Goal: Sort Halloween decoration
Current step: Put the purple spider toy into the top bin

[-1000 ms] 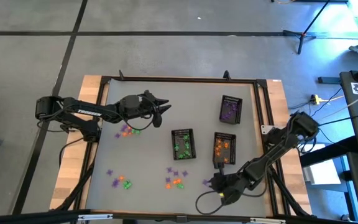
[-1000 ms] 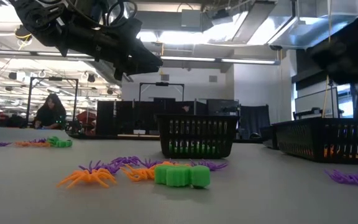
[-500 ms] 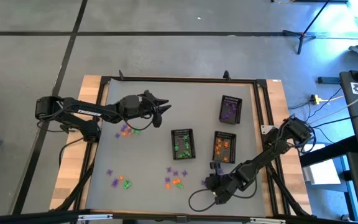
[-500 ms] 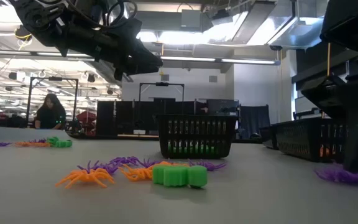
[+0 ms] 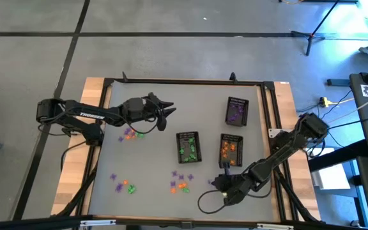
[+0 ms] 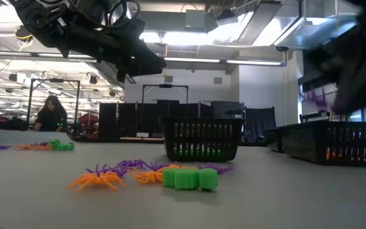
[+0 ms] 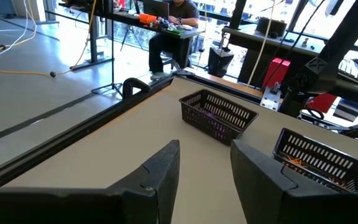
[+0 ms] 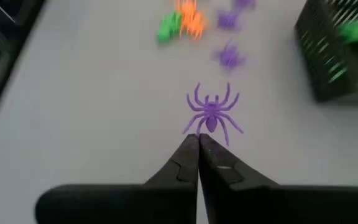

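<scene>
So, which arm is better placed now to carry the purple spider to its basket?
The right one. The right gripper is shut on the purple spider, near the table's front edge. The left gripper hovers open and empty over the table's far left part, away from the spider.

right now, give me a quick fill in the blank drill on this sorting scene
1. The right gripper is shut on a ____ spider.
2. On the table stand ____ black baskets.
3. The leftmost basket holds ____ trinkets.
4. The left gripper is ____, holding nothing.

Missing words: purple; three; green; open
</scene>
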Robot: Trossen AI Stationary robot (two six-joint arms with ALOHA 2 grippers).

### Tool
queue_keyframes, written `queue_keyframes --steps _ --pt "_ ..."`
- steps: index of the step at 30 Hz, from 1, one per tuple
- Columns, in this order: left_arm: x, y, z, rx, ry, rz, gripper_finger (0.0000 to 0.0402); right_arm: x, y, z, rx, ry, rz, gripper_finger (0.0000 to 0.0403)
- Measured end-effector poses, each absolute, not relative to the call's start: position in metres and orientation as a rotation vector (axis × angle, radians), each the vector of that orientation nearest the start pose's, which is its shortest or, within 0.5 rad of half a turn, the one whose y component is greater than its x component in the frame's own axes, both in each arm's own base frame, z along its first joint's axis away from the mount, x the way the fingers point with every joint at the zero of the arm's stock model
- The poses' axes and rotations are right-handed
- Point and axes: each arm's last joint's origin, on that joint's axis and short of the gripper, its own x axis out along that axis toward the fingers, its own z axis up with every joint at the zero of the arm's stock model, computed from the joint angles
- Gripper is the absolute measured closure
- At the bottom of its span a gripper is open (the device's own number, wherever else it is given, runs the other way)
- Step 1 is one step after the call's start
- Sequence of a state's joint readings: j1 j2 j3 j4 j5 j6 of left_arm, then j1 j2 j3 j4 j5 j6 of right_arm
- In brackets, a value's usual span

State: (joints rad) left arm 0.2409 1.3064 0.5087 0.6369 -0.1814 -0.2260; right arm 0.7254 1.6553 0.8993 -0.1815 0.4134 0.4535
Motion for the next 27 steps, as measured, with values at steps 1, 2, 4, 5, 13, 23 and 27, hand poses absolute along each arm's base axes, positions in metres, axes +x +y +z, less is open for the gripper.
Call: queue_keyframes --steps 1,2,4,5,13,23,27 --pt "0.251 0.067 0.209 -0.227 0.114 0.438 0.0266 0.244 0.200 0.174 -0.080 0.803 0.106 0.0398" --pt "0.251 0.067 0.209 -0.227 0.114 0.438 0.0266 0.242 0.198 0.184 -0.071 0.776 0.107 0.0400" --pt "0.251 0.067 0.210 -0.227 0.113 0.438 0.0266 0.237 0.193 0.203 -0.065 0.723 0.106 0.0401" --pt "0.251 0.067 0.209 -0.227 0.113 0.438 0.0266 0.233 0.189 0.212 -0.064 0.702 0.094 0.0400" --pt "0.251 0.067 0.209 -0.227 0.114 0.438 0.0266 0.179 0.131 0.265 -0.143 0.645 -0.265 0.0398" --pt "0.251 0.067 0.210 -0.227 0.113 0.438 0.0266 0.117 0.046 0.257 0.091 0.561 -0.586 0.0396" --pt "0.251 0.067 0.209 -0.227 0.113 0.438 0.0266 0.106 0.027 0.229 0.189 0.531 -0.602 0.0396"
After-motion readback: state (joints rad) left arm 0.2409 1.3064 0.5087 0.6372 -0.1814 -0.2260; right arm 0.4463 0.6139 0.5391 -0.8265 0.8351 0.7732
